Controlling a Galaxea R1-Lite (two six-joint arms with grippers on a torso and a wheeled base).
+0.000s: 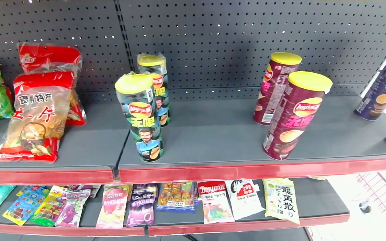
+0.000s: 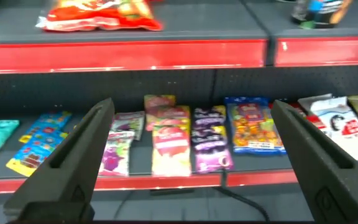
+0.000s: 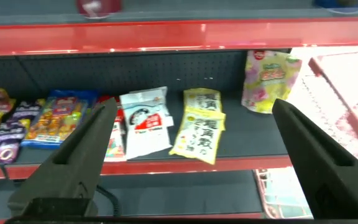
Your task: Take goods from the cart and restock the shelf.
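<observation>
Dark pegboard back [image 1: 213, 33], two-tier store rack: restocking appears part done, both grippers empty.
Landmark: the front green can [image 1: 139, 117], upright at the edge of the upper shelf [image 1: 213, 140]. Its twin stands just behind it. Red snack bags [image 1: 37, 117] lie to its left, two maroon cans [image 1: 295, 115] stand well to its right, and blue cans [image 1: 382, 88] stand farther right. Open shelf space remains between the green can and the maroon cans. Candy packets [image 1: 142, 204] lie on the lower shelf [image 1: 313, 201], below it. The left gripper [image 2: 191, 162] faces the packets below the landmark with its fingers apart, holding nothing. The right gripper [image 3: 191, 162] faces those below and right of it, likewise spread and empty. What looks like the cart [image 1: 377, 197] sits low and far right. Judgement: the next item is not yet taken.
</observation>
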